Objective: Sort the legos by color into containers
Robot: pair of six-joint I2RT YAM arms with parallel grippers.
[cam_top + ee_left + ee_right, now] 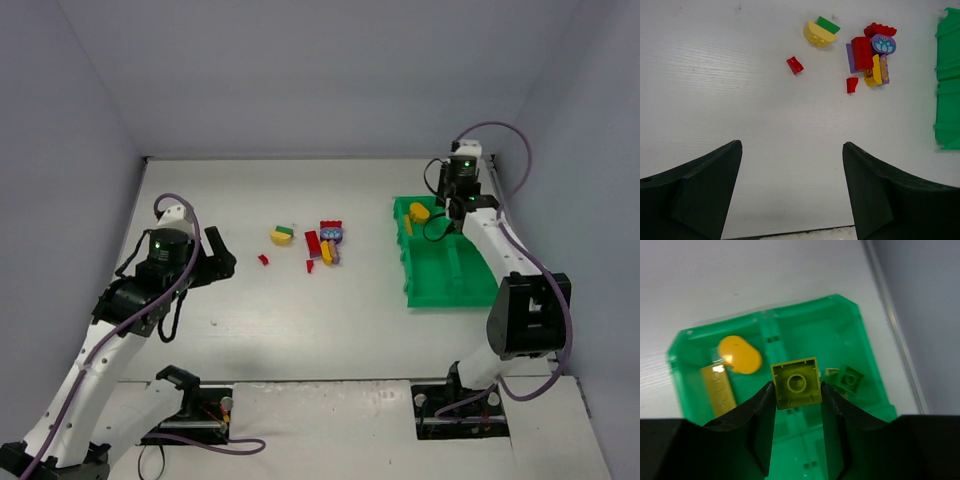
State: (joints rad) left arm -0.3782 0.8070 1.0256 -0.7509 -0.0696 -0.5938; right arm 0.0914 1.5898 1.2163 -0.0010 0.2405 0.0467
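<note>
Hanging above the divider of the tray [850, 310], a yellow-green brick [796, 382] is clamped in the nearly shut jaws of the right gripper [796, 388], best released once the matching compartment lies beneath; the left gripper [791, 146] is seen open, empty.

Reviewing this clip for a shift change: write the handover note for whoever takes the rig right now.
Left gripper open, empty, above bare table.
Right gripper shut on a yellowish brick over the green tray.
Done: two yellow pieces in one compartment, a green brick in the next.
Left: place the held brick, then sort the loose bricks mid-table.
</note>
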